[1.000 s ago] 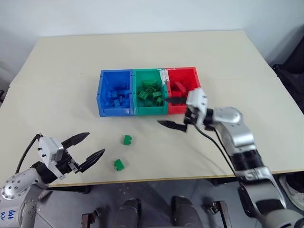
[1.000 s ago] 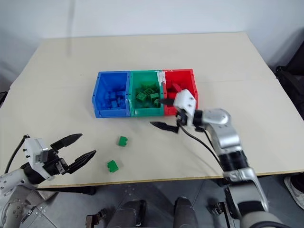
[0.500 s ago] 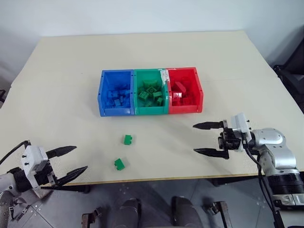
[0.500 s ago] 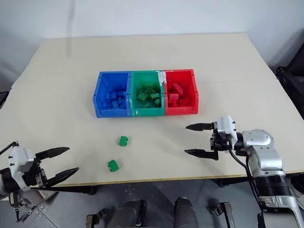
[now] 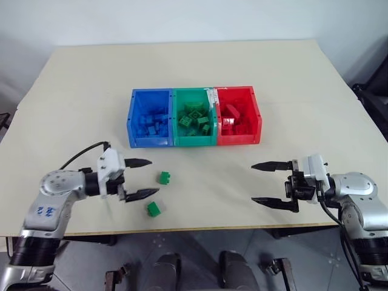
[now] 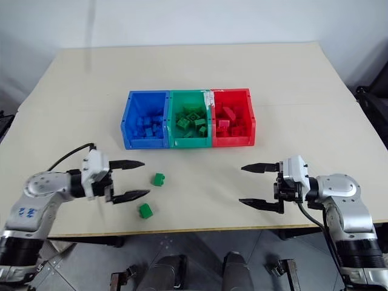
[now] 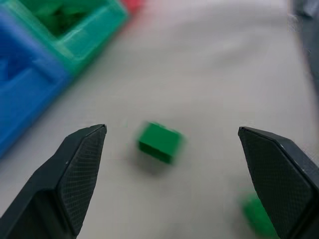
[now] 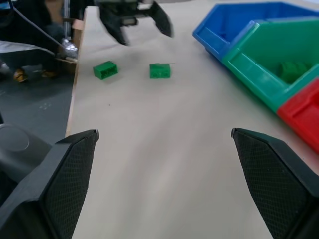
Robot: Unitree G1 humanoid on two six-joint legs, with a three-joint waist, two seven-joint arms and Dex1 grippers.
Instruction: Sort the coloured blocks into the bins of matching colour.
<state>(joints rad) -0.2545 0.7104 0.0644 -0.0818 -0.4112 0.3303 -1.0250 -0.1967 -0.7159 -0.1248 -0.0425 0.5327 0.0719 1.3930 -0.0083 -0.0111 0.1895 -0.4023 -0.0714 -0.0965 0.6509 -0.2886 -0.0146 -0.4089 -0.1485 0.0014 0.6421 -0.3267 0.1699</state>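
Left gripper (image 5: 139,179) now beside two studded green plastic bricks (image 5: 163,177), fingers spread.

A beige table (image 5: 291,79) stands before a pale wall (image 5: 182,18) — floor perhaps grey.

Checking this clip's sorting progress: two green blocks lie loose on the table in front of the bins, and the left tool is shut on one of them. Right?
Not quite. The two green blocks do lie loose on the table in front of the bins, but the left tool is open and holds nothing. The left wrist view shows one block lying on the table ahead of the spread fingers.
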